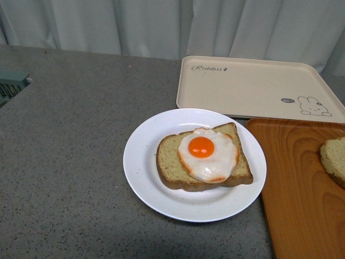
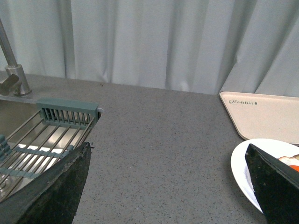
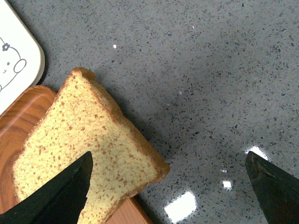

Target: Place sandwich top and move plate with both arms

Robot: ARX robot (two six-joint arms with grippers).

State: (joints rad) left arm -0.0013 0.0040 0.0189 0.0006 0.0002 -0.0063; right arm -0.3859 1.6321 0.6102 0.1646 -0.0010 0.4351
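Grey speckled bench (image 1: 70, 162) is seen throughout. A beige rabbit-printed tray (image 1: 253, 89) is set at far R, w/ an orange-brown wood-grain tray (image 1: 302, 199) placed just in front, apparently touching. A bread slice (image 1: 172, 162) topped w/ a fried egg (image 1: 207, 154) is laid L of the wood tray. A pale curtain (image 1: 161, 24) is hung behind. At far L, a sink (image 2: 14, 116) is fitted w/ a wire rack (image 2: 46, 144) & faucet (image 2: 11, 70).
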